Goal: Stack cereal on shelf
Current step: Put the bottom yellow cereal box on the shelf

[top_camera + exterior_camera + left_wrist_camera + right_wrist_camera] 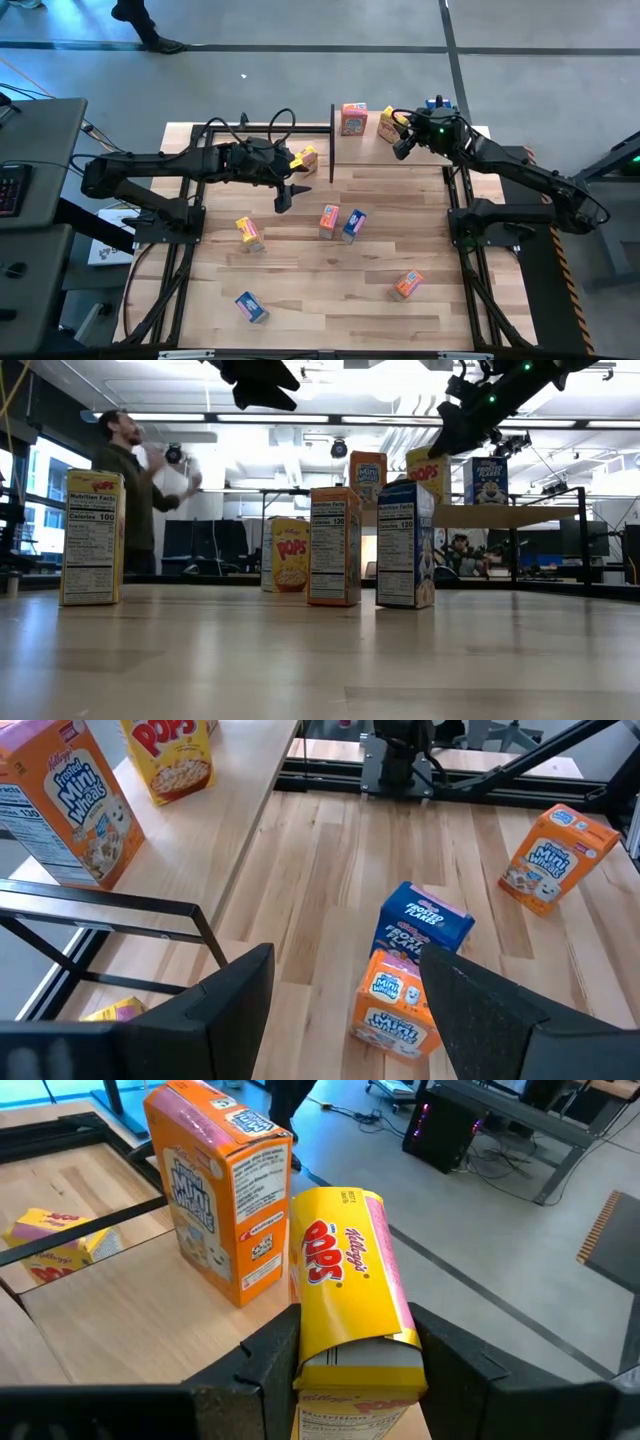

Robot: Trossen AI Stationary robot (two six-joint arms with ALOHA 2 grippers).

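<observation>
The shelf [365, 148] stands at the table's far edge, right of the middle. On its board stand an orange cereal box [353, 118] and a blue one [437, 103]. Between them is a yellow cereal box [350, 1280], with my right gripper [365, 1365] shut on it. My left gripper [350, 1020] hangs open over the table's middle, above an upright orange box [395, 1005] and a blue one [425, 925], with nothing between its fingers. Several more boxes stand or lie on the tabletop. My right gripper pinches the yellow box between its two fingers, at the end nearer the gripper [355, 1370]. The fingers come slanting down from the table's right and near side. The box leans away from the gripper, pink top uppermost, beside the orange box. Whether its base rests on the board I cannot tell.
Loose boxes on the tabletop: yellow [305, 158] by the shelf's left post, yellow [247, 230], two orange [407, 285], two blue [250, 306]. The shelf's thin black posts [331, 140] stand near my left gripper. A person [130, 480] stands beyond the table's far side.
</observation>
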